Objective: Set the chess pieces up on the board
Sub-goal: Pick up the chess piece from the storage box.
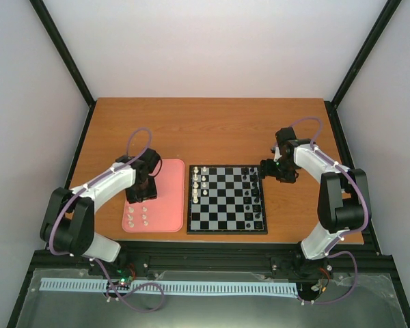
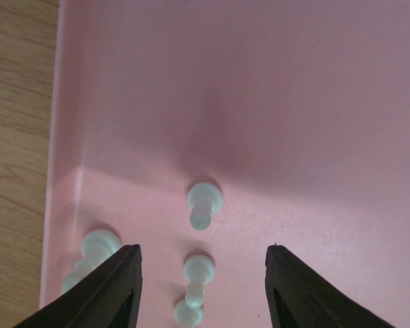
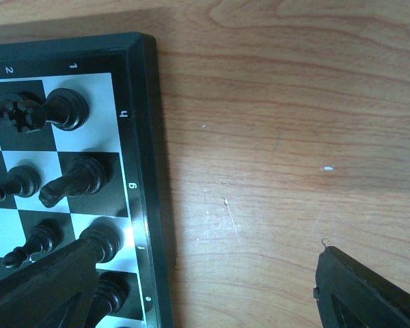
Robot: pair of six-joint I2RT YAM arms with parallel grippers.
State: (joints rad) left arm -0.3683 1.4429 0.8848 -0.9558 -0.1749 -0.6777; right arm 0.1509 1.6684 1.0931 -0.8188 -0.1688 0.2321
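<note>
The board (image 1: 227,225) lies mid-table with several white chess pieces (image 1: 199,181) on its left columns and black figures (image 1: 251,188) on its right columns. More white pieces (image 1: 138,216) stand on the pink tray (image 1: 169,205). My left gripper (image 1: 142,193) hangs open over the tray; in the left wrist view a white pawn (image 2: 204,203) stands ahead of the fingers and another (image 2: 197,276) stands between them, untouched. My right gripper (image 1: 276,171) is open and empty over bare wood beside the board's right edge (image 3: 145,184).
Black figures (image 3: 68,109) fill the board's right columns close to my right gripper's left finger (image 3: 41,287). A white piece (image 2: 90,256) stands by my left finger near the tray's left rim (image 2: 52,171). Black frame posts rise at the table's back corners.
</note>
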